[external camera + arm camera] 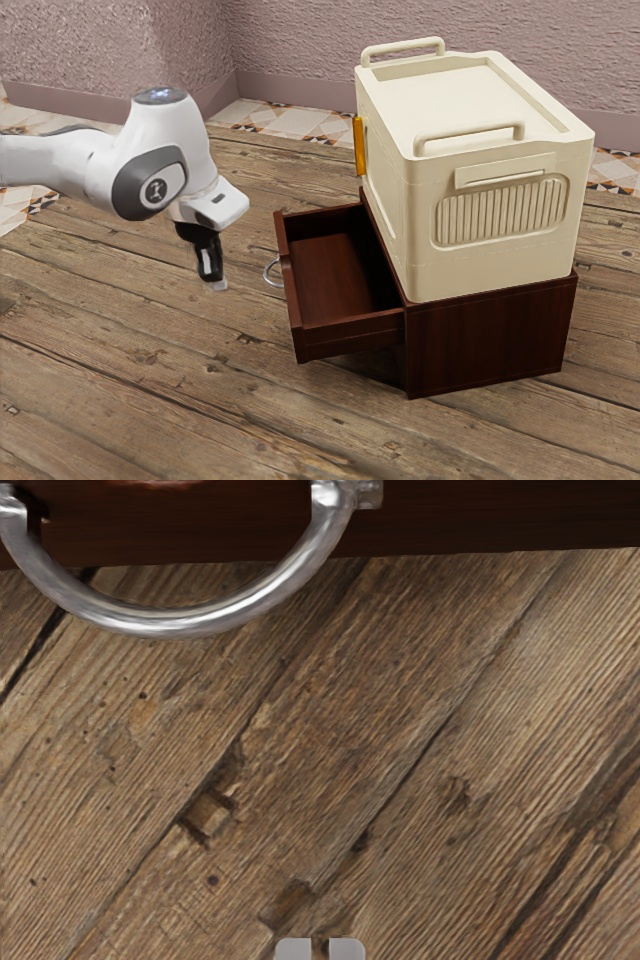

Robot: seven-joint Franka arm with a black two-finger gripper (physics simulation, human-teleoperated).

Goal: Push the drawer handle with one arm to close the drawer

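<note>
My gripper [217, 286] points down over the floor in front of the drawer, its fingertips drawn together. The wooden drawer [350, 338] is pulled well out of the dark red-brown cabinet [490, 335]. A curved metal handle [270, 272] projects from the drawer's front towards my gripper, with a space between them. In the wrist view, the silver handle [190, 619] arcs out from the dark drawer front [180, 530], and my gripper [320, 949] shows its two pale tips close together, apart from the handle.
A large cream box [490, 200] with two top handles and an orange strip [360, 146] rests on the cabinet. Wooden planks [150, 370] spread around the cabinet, and a rough pinkish wall [300, 40] stands behind.
</note>
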